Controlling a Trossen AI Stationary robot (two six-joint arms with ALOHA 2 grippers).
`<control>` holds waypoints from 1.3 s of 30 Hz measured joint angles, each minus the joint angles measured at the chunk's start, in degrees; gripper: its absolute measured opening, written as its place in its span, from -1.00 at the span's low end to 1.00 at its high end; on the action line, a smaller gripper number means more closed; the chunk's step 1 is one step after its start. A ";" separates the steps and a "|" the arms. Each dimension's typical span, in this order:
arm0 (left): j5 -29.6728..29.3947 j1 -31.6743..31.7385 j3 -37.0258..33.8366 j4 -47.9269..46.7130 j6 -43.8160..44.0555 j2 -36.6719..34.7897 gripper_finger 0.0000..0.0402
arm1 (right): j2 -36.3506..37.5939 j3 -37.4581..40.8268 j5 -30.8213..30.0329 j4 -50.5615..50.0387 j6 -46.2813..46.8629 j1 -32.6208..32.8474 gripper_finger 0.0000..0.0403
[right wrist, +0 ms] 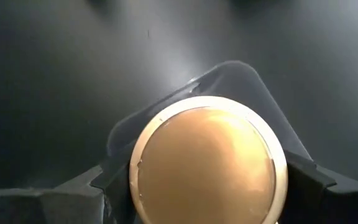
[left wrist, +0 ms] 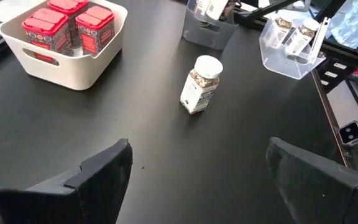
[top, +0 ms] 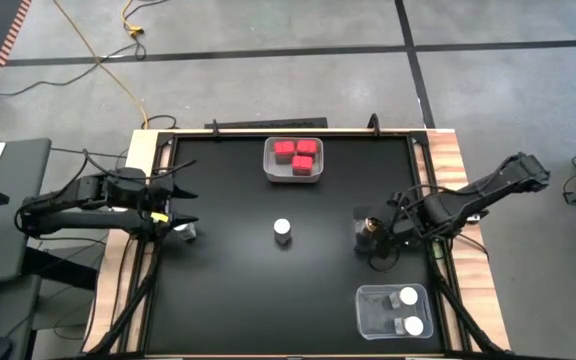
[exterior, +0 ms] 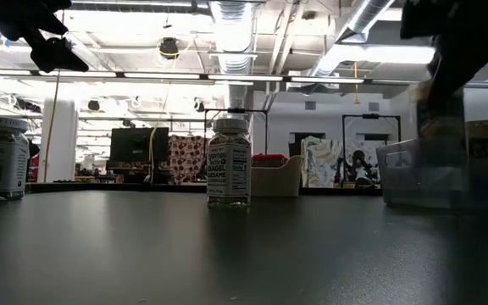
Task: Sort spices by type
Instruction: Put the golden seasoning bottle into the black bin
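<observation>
Brown jar [right wrist: 209, 165] sits clamped between the right gripper's [top: 370, 236] fingers, right of the white-lidded jar [top: 282, 230]. Left gripper [top: 183, 207] hovers left of that jar, fingers spread wide and empty.

The label of the white-lidded jar [exterior: 229, 173] standing mid-tabletop [exterior: 244, 254] reads "BAGEL SESAME"; its smaller print is too fine to read.

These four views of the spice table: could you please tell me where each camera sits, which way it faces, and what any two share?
High view: overhead, straight down; both arms, left pincer, right pincer, white bin.
Low view: tabletop height, level toward the room; white-lidded jar, dark arm parts above.
Left wrist view: forward past its open fingers toward that jar.
Right wrist view: down onto the brown jar between its fingers.
Shared: high, low and left wrist views all show the central jar.
</observation>
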State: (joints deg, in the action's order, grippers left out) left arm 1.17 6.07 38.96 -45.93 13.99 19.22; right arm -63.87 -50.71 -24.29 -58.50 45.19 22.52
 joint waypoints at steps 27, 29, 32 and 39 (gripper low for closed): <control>0.00 0.00 0.02 -0.04 0.30 0.00 0.77 | 6.72 15.18 7.54 17.03 -8.24 -13.28 0.50; 0.00 -0.01 0.02 -0.04 0.32 0.00 0.77 | 6.70 15.18 7.59 17.09 -9.18 -13.58 0.50; 0.00 0.00 0.02 -0.05 0.34 0.00 0.77 | 6.68 15.18 7.71 17.09 -10.63 -13.70 0.51; 0.00 0.01 0.02 -0.07 0.36 0.00 0.77 | 6.68 15.18 7.73 16.34 -12.17 -13.68 0.56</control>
State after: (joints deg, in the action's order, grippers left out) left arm 1.17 6.09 38.98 -46.00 14.35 19.22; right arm -57.19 -35.53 -16.56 -42.15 33.02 8.84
